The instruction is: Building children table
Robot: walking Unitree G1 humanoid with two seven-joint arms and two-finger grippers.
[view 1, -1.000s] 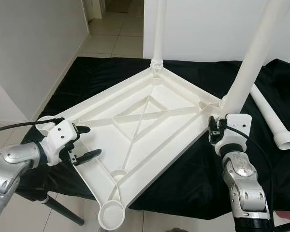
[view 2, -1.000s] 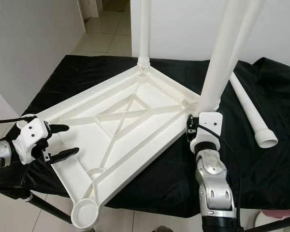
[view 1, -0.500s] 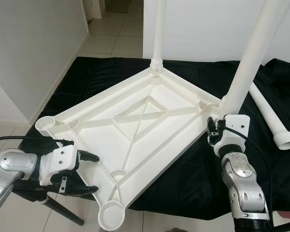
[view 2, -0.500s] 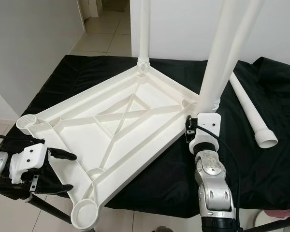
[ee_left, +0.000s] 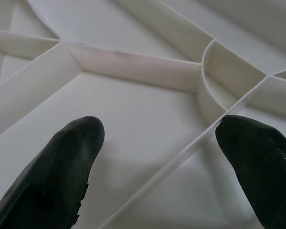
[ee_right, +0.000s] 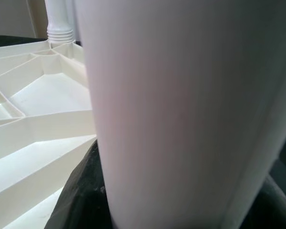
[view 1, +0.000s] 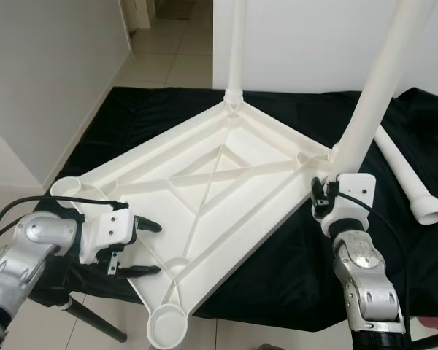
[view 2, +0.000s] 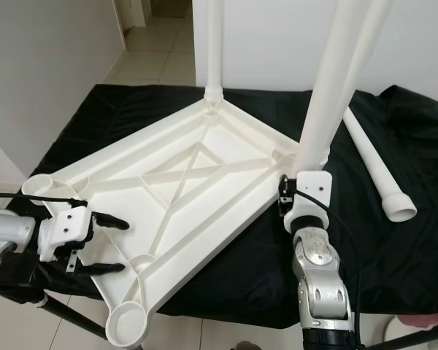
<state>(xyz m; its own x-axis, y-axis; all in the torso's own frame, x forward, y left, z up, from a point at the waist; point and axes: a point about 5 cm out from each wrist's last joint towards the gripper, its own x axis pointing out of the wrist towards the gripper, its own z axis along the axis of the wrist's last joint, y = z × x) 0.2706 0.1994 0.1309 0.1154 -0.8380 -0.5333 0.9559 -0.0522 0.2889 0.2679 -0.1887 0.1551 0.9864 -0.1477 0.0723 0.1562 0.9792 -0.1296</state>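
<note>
The left gripper (view 1: 140, 248), fingers wide, has come back up over the tabletop (view 1: 204, 189) edge; the right gripper (view 1: 328, 195) stays clamped round the leg (view 1: 372, 95), steadying it.

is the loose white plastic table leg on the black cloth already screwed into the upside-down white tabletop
No, the loose white plastic table leg lies flat on the black cloth, apart from the upside-down white plastic tabletop.
</note>
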